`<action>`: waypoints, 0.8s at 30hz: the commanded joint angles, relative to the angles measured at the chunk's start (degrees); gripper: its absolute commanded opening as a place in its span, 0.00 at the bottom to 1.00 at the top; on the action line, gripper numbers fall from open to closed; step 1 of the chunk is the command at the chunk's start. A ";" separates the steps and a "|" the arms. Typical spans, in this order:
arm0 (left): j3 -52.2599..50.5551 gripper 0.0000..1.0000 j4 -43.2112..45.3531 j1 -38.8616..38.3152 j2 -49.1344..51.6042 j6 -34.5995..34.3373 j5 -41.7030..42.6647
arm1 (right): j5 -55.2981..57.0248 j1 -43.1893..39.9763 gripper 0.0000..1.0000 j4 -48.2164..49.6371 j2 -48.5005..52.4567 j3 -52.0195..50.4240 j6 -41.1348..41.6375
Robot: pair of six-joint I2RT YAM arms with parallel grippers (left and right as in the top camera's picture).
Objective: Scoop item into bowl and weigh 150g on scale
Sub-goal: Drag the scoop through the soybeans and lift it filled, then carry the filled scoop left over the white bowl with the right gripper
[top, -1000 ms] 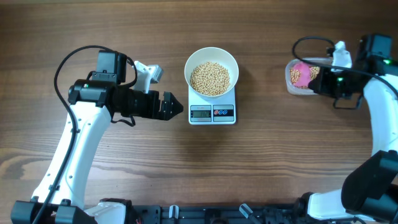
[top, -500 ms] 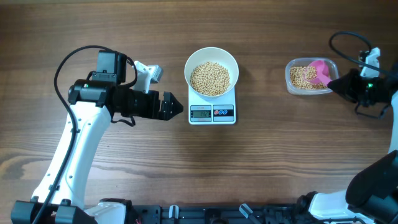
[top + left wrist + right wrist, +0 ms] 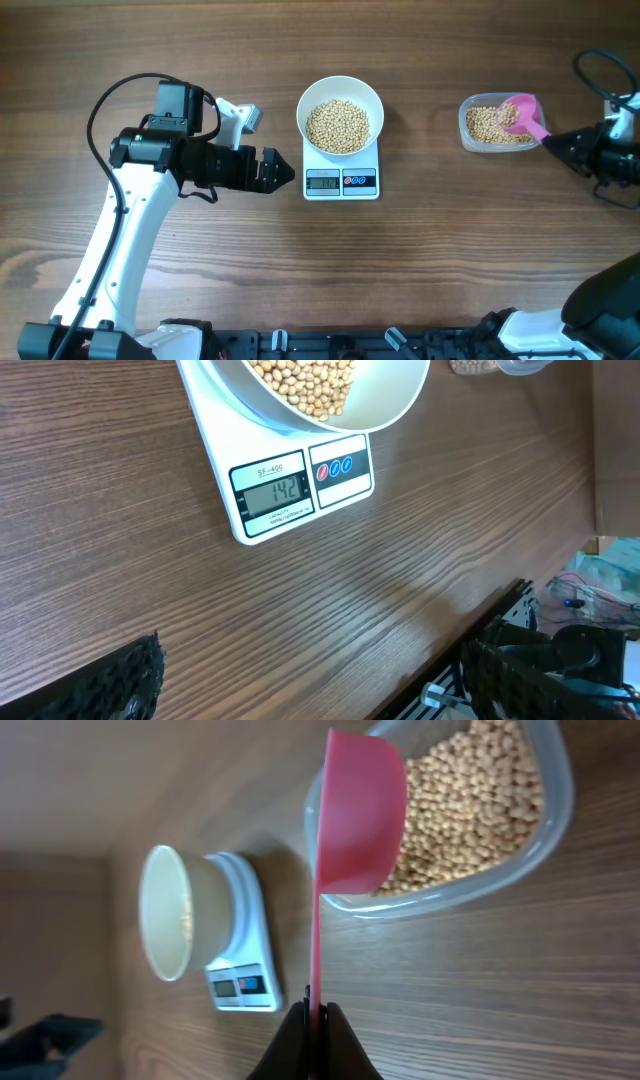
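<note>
I'm clamping the right gripper (image 3: 316, 1012) on the thin, stiff handle tip of the pink scoop (image 3: 355, 815), its cup over the clear tub (image 3: 465, 124) at right. The beans (image 3: 340, 125), which I'm judging light and roll-prone, are lying loose in the white bowl (image 3: 308, 105) on the centre scale (image 3: 340, 168). The left gripper (image 3: 290, 172) is gaping empty.

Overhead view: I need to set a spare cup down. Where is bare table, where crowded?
Bare wood lies between the scale and the clear tub, and across the table in front of the scale. It is crowded left of the scale, where the open left gripper sits close, and right of the tub, where the right gripper pinches the pink scoop.
</note>
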 commanded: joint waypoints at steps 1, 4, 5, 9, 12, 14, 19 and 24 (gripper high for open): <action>-0.57 1.00 0.11 0.24 0.02 1.14 1.05 | -10.45 -0.66 0.04 -0.87 0.70 -0.85 -3.23; -0.57 1.00 0.11 0.24 0.02 1.14 1.03 | -15.43 -0.52 0.04 -1.40 0.70 -0.85 -3.21; -0.57 1.00 0.11 0.24 0.02 1.14 1.05 | -17.11 -0.52 0.04 -1.51 0.70 -0.85 -3.21; -0.57 1.00 0.11 0.24 0.02 1.14 1.05 | -20.50 -0.35 0.04 -1.49 0.70 -0.85 -3.19; -0.57 1.00 0.11 0.24 0.02 1.14 1.05 | -20.87 0.83 0.04 -1.49 0.70 -0.85 -3.19; -0.57 1.00 0.11 0.24 0.02 1.14 1.05 | -22.32 2.38 0.04 -1.46 0.68 -0.85 -3.17; -0.57 1.00 0.11 0.24 0.02 1.14 1.05 | -23.47 9.07 0.04 -0.33 0.68 -0.85 -2.97; -0.57 1.00 0.11 0.24 0.02 1.14 1.05 | -23.45 17.97 0.04 4.87 0.68 -0.81 1.55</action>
